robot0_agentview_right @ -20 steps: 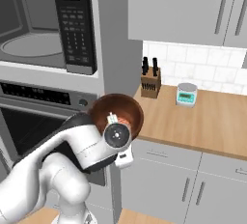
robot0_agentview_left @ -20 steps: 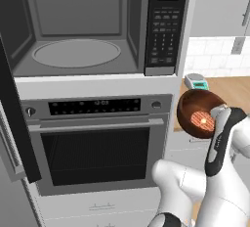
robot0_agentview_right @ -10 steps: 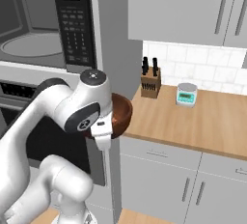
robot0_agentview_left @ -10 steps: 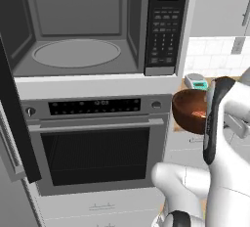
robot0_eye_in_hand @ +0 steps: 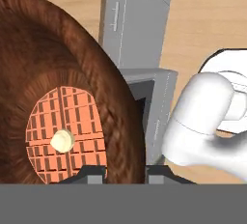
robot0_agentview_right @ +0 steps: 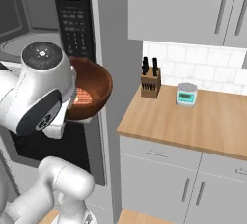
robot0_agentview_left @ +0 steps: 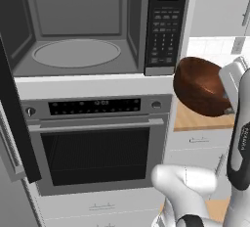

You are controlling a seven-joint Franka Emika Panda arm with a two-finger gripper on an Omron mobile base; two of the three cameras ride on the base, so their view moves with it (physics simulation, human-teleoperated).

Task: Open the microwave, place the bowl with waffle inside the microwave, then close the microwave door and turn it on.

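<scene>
The microwave (robot0_agentview_left: 78, 30) stands open, its grey cavity and glass turntable (robot0_agentview_left: 75, 53) bare; its keypad strip (robot0_agentview_right: 77, 22) is at the right. The microwave door (robot0_agentview_left: 17, 108) is swung out at the far left. The bowl with waffle (robot0_agentview_left: 200, 86) hangs in the air right of the keypad, at the level of the cavity floor, tilted. The same bowl (robot0_agentview_right: 96, 85) sits partly behind my white hand. In the hand view, my gripper (robot0_eye_in_hand: 124, 173) is shut on the bowl's rim (robot0_eye_in_hand: 123, 121), and the orange waffle (robot0_eye_in_hand: 62, 136) lies inside.
An oven (robot0_agentview_left: 95, 147) with a horizontal handle sits under the microwave. A wooden counter (robot0_agentview_right: 193, 121) lies to the right with a knife block (robot0_agentview_right: 150, 80) and a small scale (robot0_agentview_right: 186, 94). Upper cabinets (robot0_agentview_right: 183, 6) hang above it.
The bowl has risen, from oven-panel height to the level of the microwave floor. My hand has turned, so the left base view now shows the bowl's outside.
</scene>
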